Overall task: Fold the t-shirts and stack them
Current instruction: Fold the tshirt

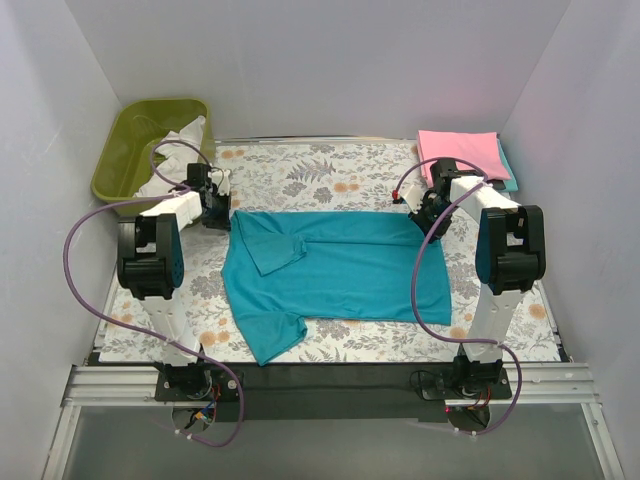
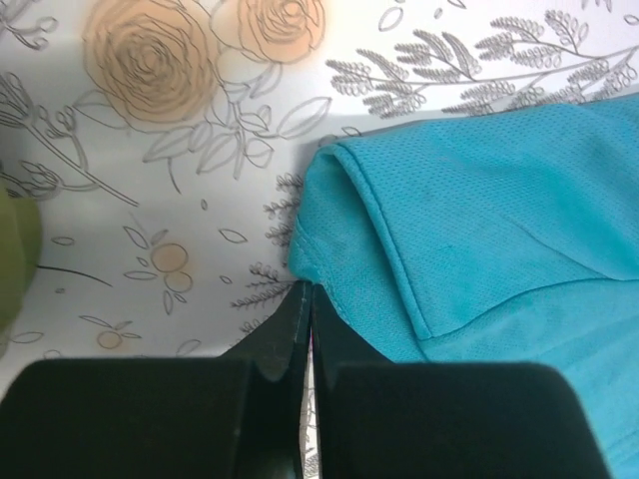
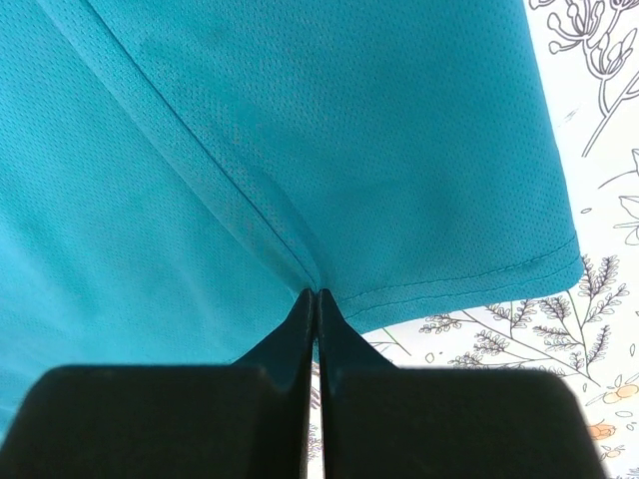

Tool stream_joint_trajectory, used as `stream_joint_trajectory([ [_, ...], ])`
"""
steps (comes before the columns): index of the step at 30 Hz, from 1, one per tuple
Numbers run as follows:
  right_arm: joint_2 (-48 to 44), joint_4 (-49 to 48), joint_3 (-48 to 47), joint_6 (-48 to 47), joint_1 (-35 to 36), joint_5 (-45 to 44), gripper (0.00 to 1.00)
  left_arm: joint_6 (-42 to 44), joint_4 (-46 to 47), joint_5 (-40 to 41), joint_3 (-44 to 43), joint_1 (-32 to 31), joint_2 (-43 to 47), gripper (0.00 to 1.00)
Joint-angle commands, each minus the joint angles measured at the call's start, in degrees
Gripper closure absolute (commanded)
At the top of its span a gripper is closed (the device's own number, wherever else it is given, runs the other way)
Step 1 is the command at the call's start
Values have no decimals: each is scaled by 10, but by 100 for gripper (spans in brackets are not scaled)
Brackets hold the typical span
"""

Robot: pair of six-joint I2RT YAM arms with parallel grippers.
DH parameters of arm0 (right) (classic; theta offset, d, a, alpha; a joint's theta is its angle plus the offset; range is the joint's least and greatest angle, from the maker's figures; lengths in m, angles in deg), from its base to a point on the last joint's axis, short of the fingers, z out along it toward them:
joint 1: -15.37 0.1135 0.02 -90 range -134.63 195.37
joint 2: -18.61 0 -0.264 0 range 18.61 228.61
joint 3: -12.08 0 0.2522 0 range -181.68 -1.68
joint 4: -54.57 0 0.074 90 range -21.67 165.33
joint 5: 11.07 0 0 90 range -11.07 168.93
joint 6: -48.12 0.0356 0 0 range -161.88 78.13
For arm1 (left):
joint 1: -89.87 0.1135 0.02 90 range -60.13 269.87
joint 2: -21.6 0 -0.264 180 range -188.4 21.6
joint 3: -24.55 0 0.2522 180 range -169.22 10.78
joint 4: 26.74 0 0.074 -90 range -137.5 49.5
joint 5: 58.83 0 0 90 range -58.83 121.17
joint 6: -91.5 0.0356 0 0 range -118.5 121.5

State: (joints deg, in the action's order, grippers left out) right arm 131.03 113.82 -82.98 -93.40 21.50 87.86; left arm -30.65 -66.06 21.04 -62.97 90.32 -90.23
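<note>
A teal t-shirt (image 1: 335,265) lies spread on the floral table cloth, one sleeve folded inward and the other sticking out at the near left. My left gripper (image 1: 216,205) is at its far-left corner; in the left wrist view the gripper (image 2: 307,291) is shut, its tips pinching the shirt's hem (image 2: 329,284). My right gripper (image 1: 430,212) is at the far-right corner; in the right wrist view the gripper (image 3: 316,292) is shut on a pucker of the teal cloth (image 3: 300,150). A folded pink t-shirt (image 1: 458,150) lies at the back right on another folded teal one (image 1: 510,178).
An olive-green tub (image 1: 125,150) with white cloth (image 1: 180,150) in it stands at the back left, close behind my left gripper. The floral table cloth (image 1: 320,170) covers the table. White walls enclose the left, back and right sides.
</note>
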Motion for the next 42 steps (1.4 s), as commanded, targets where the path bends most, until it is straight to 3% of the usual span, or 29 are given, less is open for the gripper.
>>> stream_joint_trajectory([
  [1,-29,6,1,-22,-1,-6,99,16,-5,60,-5,3,-23,100],
  [13,-26,5,25,-18,-1,6,99,20,-12,64,-25,3,-42,100],
  [15,-27,5,32,-17,3,9,89,21,-14,53,-26,3,-40,100],
  [16,-33,5,36,-17,4,12,79,21,-18,46,-25,3,-32,98],
  [20,-51,16,18,-2,5,37,72,23,-20,-20,-22,3,21,70],
  [22,-60,25,1,5,4,45,63,32,-34,-31,-26,4,43,64],
  [26,-71,34,-48,33,-3,86,59,57,-48,-44,-31,3,100,58],
  [30,-56,32,-104,72,-5,112,64,69,-49,-71,-35,-1,110,59],
  [34,15,32,-155,142,-2,119,78,51,-25,-104,-39,-32,90,62],
  [42,70,-10,-143,187,8,37,86,0,20,-64,-51,-65,10,68],
])
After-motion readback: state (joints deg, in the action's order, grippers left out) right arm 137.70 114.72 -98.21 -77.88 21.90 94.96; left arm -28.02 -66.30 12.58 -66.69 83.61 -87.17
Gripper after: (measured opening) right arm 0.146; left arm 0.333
